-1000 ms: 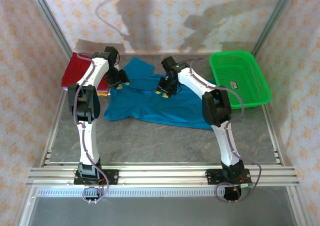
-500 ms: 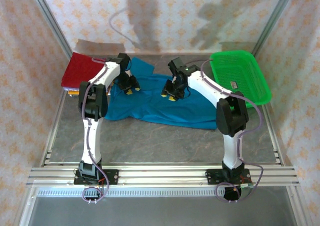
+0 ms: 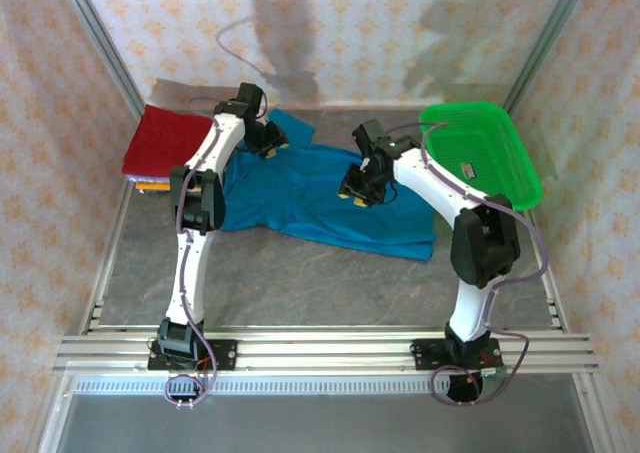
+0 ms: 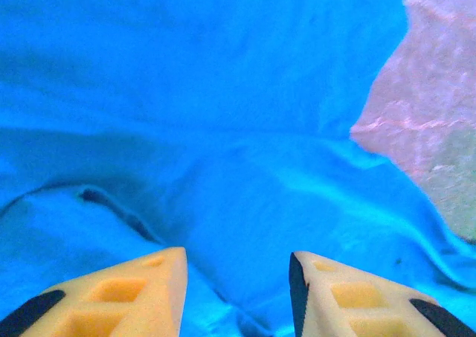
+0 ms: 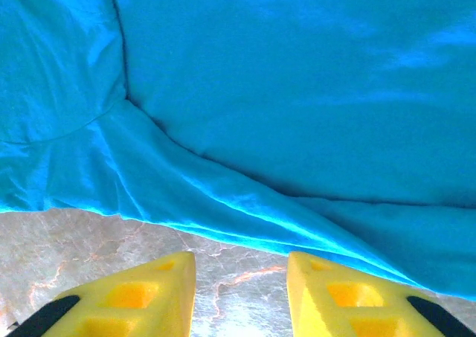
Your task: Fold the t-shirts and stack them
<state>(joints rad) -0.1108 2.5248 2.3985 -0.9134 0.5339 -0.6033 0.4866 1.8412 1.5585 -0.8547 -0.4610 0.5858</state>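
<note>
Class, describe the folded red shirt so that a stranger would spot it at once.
Start at the grey table, then go to its far left corner, opposite the green basket. The folded red shirt lies there beside the spread-out blue shirt; it alone is dark red and neatly square.

Top view:
- Left arm (image 3: 215, 153) covers left part of blue shirt (image 3: 310, 198). Right arm (image 3: 430, 181) covers part of its upper right.
- Pile under red shirt (image 3: 165, 143): orange sliver (image 3: 150, 185) at front edge, rest hidden, qty can't tell.
- Basket (image 3: 490, 143): label (image 3: 467, 170) too small to read.

Left wrist:
- Shirt runs off top, left and bottom edges.
- Left pincer (image 4: 238, 292): fingers (image 4: 111, 296) cropped at bottom.

Right wrist:
- Shirt runs off top and both sides.
- Right pincer (image 5: 242, 292): fingers (image 5: 119, 296) cropped likewise.
- Desk (image 5: 89, 240) cut off at left.
</note>
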